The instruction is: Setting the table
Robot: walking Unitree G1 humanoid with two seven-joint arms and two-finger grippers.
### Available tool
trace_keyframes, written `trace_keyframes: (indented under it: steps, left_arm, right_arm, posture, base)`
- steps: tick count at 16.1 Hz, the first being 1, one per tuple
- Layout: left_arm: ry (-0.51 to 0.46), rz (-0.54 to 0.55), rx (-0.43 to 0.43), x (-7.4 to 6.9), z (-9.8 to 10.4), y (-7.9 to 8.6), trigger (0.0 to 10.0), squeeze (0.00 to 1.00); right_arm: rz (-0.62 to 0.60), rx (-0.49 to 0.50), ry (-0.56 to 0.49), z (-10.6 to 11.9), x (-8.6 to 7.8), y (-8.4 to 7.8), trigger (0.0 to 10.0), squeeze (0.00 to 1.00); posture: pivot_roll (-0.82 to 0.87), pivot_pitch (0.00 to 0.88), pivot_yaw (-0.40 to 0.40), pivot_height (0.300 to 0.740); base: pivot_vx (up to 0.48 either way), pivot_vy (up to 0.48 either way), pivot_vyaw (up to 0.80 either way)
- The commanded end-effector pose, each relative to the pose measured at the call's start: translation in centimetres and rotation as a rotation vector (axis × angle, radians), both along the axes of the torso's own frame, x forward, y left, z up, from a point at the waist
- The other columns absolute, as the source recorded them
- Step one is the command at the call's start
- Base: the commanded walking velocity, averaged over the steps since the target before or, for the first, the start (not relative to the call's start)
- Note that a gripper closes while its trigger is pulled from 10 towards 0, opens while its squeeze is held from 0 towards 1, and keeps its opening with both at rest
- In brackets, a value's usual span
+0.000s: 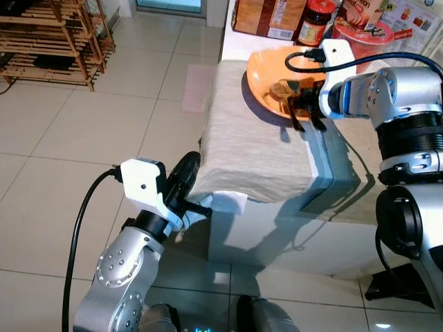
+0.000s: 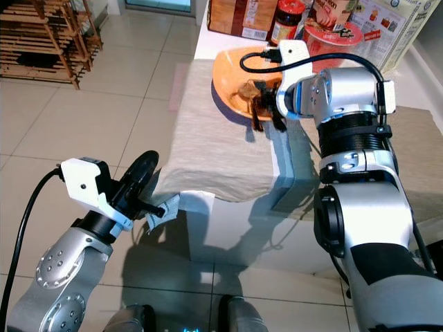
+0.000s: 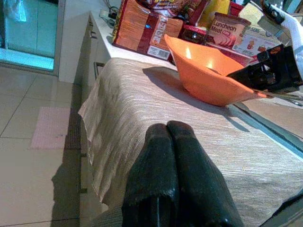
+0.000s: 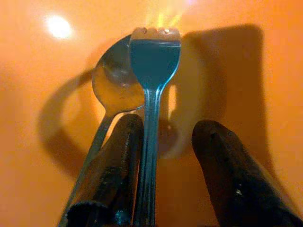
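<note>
Orange bowl (image 1: pixel 277 77) sits tilted on the beige cloth (image 1: pixel 256 138) that drapes over the counter edge, up at about one o'clock from where the robot stands. Inside it lie a spoon (image 4: pixel 113 92) and a fork (image 4: pixel 154 61), side by side, their handles running back toward the right gripper (image 4: pixel 165 142). That gripper reaches into the bowl with its two black fingers (image 4: pixel 227 170) spread apart; the fork's handle passes between them, just beside the one finger, and the spoon's handle lies at that same finger's outer side. Whether either handle is actually touched, I cannot tell.

Behind the bowl, at twelve o'clock, stand a jar (image 1: pixel 317 21), a box (image 1: pixel 266 17) and a luncheon meat tin (image 3: pixel 229 30).

The left gripper (image 3: pixel 173 175) hangs low at eleven o'clock, near the hanging hem of the cloth, its fingers pressed together on nothing.
</note>
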State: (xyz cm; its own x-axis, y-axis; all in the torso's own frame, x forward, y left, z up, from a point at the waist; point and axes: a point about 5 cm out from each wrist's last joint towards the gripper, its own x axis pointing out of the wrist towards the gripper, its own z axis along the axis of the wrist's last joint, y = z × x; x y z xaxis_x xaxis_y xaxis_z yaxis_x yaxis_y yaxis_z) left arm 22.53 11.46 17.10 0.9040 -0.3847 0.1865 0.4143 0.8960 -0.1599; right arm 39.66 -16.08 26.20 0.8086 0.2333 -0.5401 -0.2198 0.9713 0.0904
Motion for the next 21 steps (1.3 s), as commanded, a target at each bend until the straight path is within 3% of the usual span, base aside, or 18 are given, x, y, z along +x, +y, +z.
trace_keyframes:
  steps: [1, 16, 19, 21]
  left_arm:
    - [0.002, -0.007, -0.001, -0.3, 0.1, -0.3, 10.0, 0.00]
    - [-0.010, -0.012, 0.001, -0.1, 0.2, -0.4, 10.0, 0.00]
    - [-0.011, -0.013, 0.002, 0.0, 0.2, -0.4, 10.0, 0.00]
    - [-0.013, -0.012, 0.003, 0.0, 0.3, -0.3, 10.0, 0.00]
  right_arm:
    - [-0.014, 0.010, -0.009, 0.5, 0.0, -0.2, 0.0, 0.00]
    - [-0.074, 0.043, -0.046, 1.1, 0.3, -1.2, 0.0, 0.00]
    - [-0.111, 0.074, -0.090, 1.7, 0.5, -1.5, 0.0, 0.00]
    - [-0.195, 0.110, -0.162, 2.8, 0.8, -2.5, 0.0, 0.00]
  posture:
    - [-0.08, 0.180, -0.076, 0.740]
    - [-0.08, 0.159, -0.078, 0.740]
    - [-0.08, 0.157, -0.077, 0.740]
    - [-0.07, 0.158, -0.073, 0.740]
  base:
    - [0.000, 0.000, 0.00]
    - [0.000, 0.000, 0.00]
    - [0.000, 0.000, 0.00]
    - [0.000, 0.000, 0.00]
